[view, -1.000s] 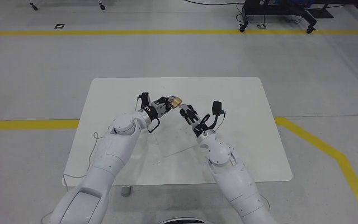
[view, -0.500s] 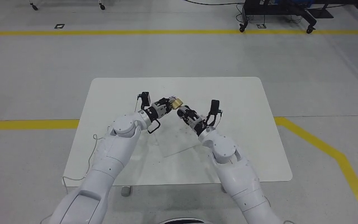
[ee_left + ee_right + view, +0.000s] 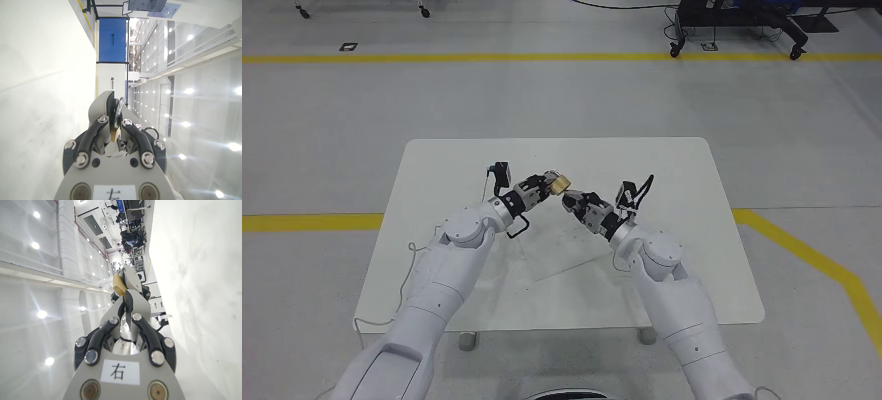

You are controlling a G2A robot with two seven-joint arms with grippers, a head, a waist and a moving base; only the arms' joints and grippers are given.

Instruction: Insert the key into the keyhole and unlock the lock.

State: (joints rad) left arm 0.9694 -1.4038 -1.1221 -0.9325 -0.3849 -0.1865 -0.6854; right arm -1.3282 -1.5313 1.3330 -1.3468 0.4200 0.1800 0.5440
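Note:
A brass padlock (image 3: 558, 183) hangs above the middle of the white table (image 3: 682, 260), with my left gripper (image 3: 547, 184) shut on it. In the left wrist view the brass body (image 3: 115, 135) sits deep between the fingers and the silver shackle (image 3: 120, 107) sticks out near the tips. My right gripper (image 3: 570, 202) is just to the lock's right, shut, its tips against the lock's end. The right wrist view shows the padlock (image 3: 118, 285) right at my shut right gripper (image 3: 125, 293). The key is hidden between the pads.
The table's far edge (image 3: 562, 139) and right edge (image 3: 737, 230) are well away from both grippers. Grey floor with a yellow line (image 3: 802, 250) surrounds it. A wheeled black frame (image 3: 742, 25) stands far at the back right.
My right forearm has swung out to the right and its wrist has turned, while its gripper stayed at the lock. The left arm and padlock have held still.

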